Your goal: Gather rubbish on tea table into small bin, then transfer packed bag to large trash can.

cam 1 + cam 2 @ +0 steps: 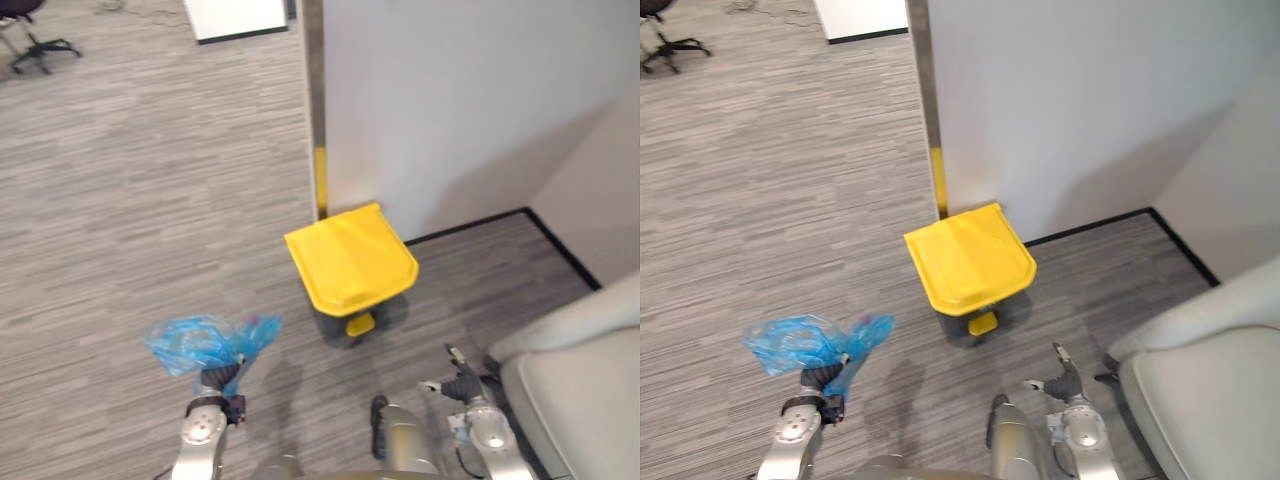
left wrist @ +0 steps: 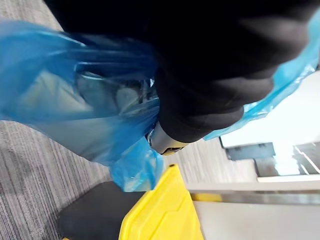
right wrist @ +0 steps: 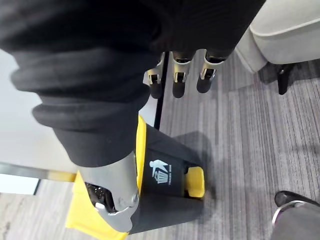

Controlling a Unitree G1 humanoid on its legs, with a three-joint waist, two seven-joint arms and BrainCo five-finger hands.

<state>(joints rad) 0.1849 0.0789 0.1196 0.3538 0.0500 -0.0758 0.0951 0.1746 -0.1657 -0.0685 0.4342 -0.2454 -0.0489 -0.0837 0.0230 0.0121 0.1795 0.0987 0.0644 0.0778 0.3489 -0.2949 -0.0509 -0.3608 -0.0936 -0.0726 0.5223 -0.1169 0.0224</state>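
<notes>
Closest to you, your left hand (image 1: 214, 381) is raised low on the left, closed around one blue plastic bag (image 1: 205, 342). The bag bunches out above and around the hand, clear of the floor (image 1: 120, 200). In the left wrist view the fingers show dimly through the film, curled into the plastic, with the thumb (image 2: 162, 141) against it. Something pale sits inside the bag, but you cannot tell what.

Your right hand (image 1: 461, 383) hangs low on the right, just beside one pale sofa (image 1: 580, 390). Its fingers (image 3: 179, 75) are straight and relaxed, and it carries nothing.

Between and beyond the two hands stands one trash can (image 1: 350, 258). It has a dark body, one yellow lid that lies shut, and one yellow foot pedal (image 1: 360, 324) at its base, facing you. The bag is to the left of the can and nearer you, apart from it and not over the lid.

Behind the can rises a white wall (image 1: 460, 100), with one metal post (image 1: 314, 90) along its edge; the can stands near the foot of that post. Far off across the grey carpet you have one office chair (image 1: 30, 35) in the left corner and one white cabinet (image 1: 240, 18) near the post.
</notes>
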